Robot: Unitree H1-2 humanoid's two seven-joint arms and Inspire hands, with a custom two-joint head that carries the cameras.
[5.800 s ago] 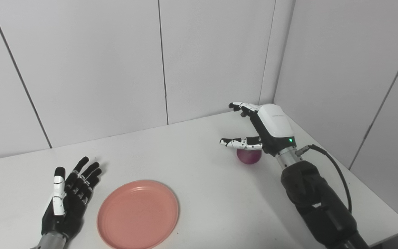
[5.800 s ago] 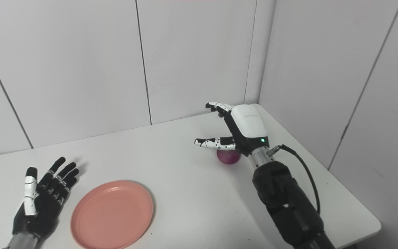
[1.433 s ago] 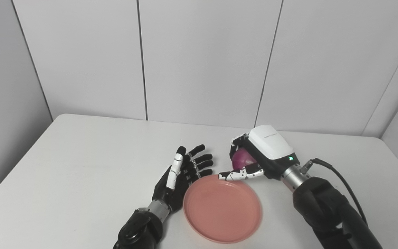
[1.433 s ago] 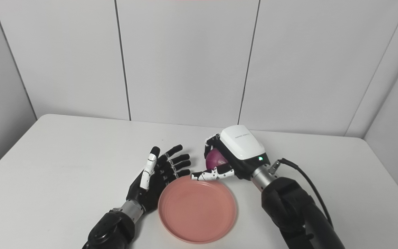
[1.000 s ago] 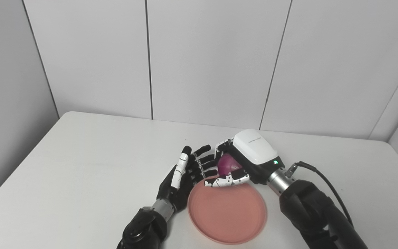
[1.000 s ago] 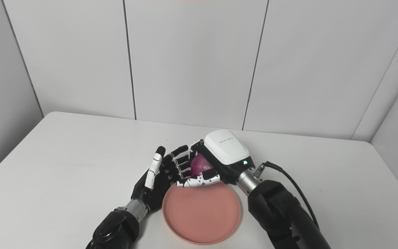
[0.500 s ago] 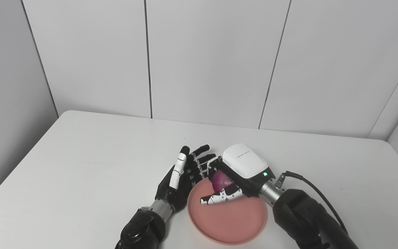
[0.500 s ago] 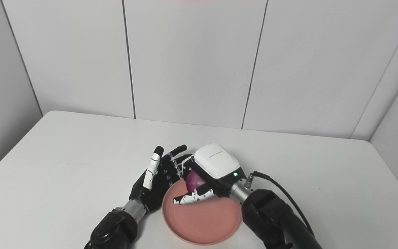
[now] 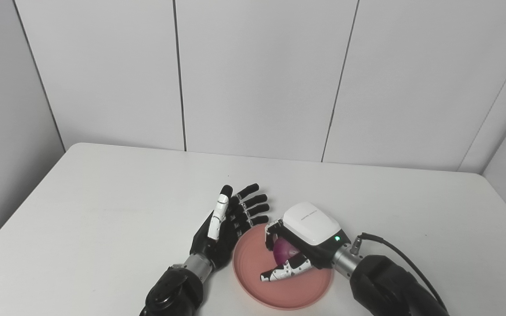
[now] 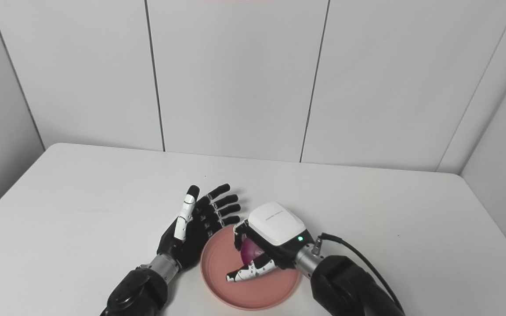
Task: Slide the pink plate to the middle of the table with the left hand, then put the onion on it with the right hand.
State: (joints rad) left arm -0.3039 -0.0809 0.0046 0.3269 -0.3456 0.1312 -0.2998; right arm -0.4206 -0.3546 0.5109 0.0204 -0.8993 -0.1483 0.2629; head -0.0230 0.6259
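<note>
This looks like a lab room made for testing robots. Plain white wall panels (image 9: pixel 257 74) with thin dark lines between them stand from 9 to 3 o'clock around a bare white tabletop (image 9: pixel 103 197). Nothing here looks like a home.

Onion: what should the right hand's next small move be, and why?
Probably open the fingers and let go. The right hand holds the onion low over the middle of the pink plate, while the left hand waits open beside the rim.
</note>
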